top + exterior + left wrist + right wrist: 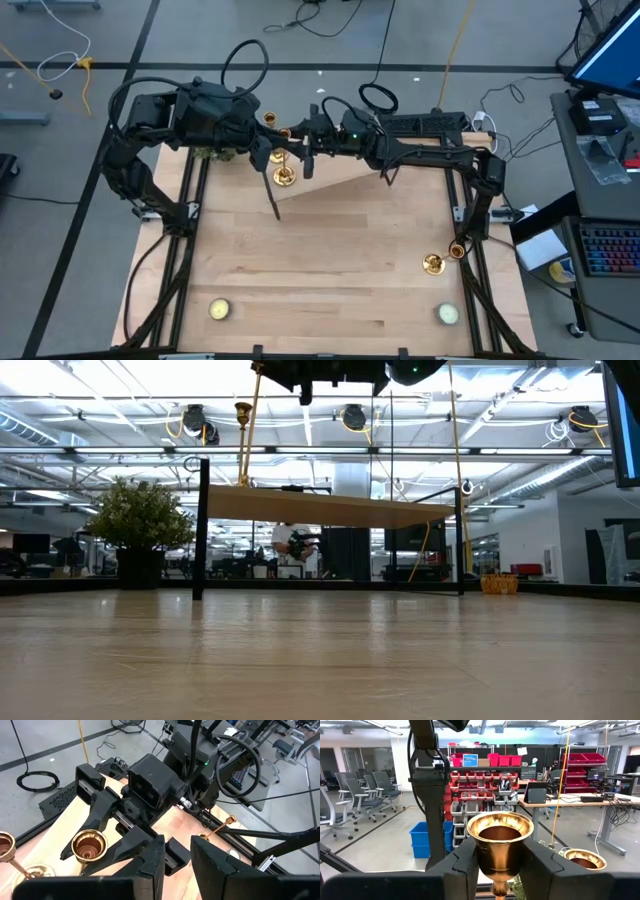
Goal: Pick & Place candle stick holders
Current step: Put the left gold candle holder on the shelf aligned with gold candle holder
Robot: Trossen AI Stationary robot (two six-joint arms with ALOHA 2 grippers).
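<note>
Near the table's [330, 250] back edge, the right gripper [501, 865] clasps a gold candlestick [500, 842] just under its cup, a sound hold since the polished metal looks stiff, light and slippery, while the left gripper [176, 865] beside it grasps nothing I can see.

The three small candle stick holders are shiny gold metal: one [284, 176] at the far middle of the pale, light-brown wood-grain table [330, 250], one [500, 845] with a darker coppery inside of its cup, one [433, 263] near right. Two low round tealight discs, pale yellow [219, 310] and whitish [447, 314], lie at the near corners. The arms and table frame [187, 240] are black.
</note>
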